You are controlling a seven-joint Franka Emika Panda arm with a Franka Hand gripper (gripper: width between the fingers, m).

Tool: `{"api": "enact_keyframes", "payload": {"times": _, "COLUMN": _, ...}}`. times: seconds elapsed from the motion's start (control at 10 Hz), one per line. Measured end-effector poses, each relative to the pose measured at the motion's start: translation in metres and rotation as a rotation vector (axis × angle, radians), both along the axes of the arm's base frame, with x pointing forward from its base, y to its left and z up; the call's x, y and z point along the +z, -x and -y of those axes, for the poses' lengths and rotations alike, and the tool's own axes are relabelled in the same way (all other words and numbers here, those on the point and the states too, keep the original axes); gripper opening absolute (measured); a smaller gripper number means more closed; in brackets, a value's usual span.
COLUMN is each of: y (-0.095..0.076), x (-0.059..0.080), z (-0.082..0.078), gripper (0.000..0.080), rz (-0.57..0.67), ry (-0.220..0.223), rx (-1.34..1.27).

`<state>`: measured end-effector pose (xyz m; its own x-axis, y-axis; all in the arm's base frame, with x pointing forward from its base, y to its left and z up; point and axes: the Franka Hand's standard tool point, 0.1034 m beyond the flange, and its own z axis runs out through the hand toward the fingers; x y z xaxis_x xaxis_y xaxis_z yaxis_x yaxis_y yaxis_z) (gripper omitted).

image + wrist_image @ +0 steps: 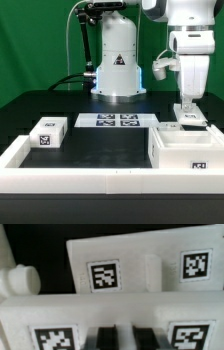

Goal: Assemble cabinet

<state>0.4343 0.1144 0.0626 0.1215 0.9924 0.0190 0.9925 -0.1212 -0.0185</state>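
The cabinet (188,152), a large white box with a tag on its front, stands at the front on the exterior view's right. Just behind it a white tagged panel (190,124) hangs in my gripper, off the table. My gripper (187,110) points straight down. In the wrist view the panel (110,314) fills the near half, with a tag on each side of my dark fingers (104,337). My gripper (122,337) has its jaws close together with a thin pale strip of the panel between them. Beyond lies another white tagged face (140,269) with a round peg (14,280) beside it.
A small white tagged block (47,133) sits at the exterior view's left. The marker board (118,121) lies at the back middle before the robot's base (116,60). A long white border rail (70,170) runs along the front and the left side.
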Motion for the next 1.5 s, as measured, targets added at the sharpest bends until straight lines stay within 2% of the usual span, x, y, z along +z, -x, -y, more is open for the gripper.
{"api": "enact_keyframes", "payload": {"times": 0.5, "y": 0.000, "x": -0.001, "z": 0.002, "gripper": 0.0070, "rz": -0.001, "ry": -0.001, "rx": -0.008}}
{"api": "enact_keyframes", "payload": {"times": 0.9, "y": -0.015, "x": 0.000, "z": -0.002, "gripper": 0.0070, "rz": 0.009, "ry": -0.008, "rx": -0.014}}
{"api": "enact_keyframes", "payload": {"times": 1.5, "y": -0.017, "x": -0.002, "z": -0.001, "gripper": 0.0070, "rz": 0.007, "ry": -0.008, "rx": -0.036}}
